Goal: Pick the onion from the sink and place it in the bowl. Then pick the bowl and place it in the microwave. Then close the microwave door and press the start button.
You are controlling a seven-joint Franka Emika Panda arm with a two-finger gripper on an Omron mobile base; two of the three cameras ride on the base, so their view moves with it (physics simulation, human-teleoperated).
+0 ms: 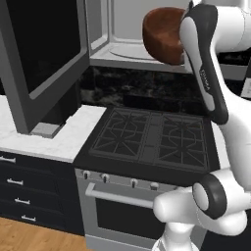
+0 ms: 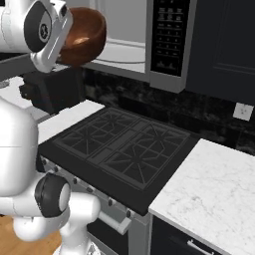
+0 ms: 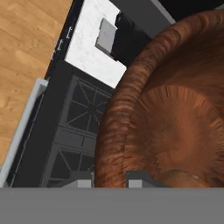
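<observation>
Reddish-brown and wood-grained, the bowl (image 1: pixel 164 34) hangs in the air at the mouth of the microwave (image 1: pixel 122 37), tilted so that its rounded underside faces the left base camera, with its far edge over the round glass turntable (image 1: pixel 128 50) and its body not resting on the cavity floor. In the hand view the bowl's rim (image 3: pixel 109 140) runs up between the two finger tips of the gripper (image 3: pixel 109 180), one tip outside the wall and one inside, so the jaws pinch the bowl's wall at the rim. Low in the bowl's hollow, near the inner finger tip, a pale tan curved patch (image 3: pixel 181 177) shows; I cannot tell whether it is the onion. To the left of the microwave's cavity the microwave door (image 1: pixel 41 59) stands swung wide open, its dark glass window facing out over the white marble counter (image 1: pixel 44 137). Directly below the microwave lies the black gas stove (image 1: pixel 152 139), well apart from the bowl. On the right of the cavity, the dark control strip (image 2: pixel 170 37) is seen in the right base view.
</observation>
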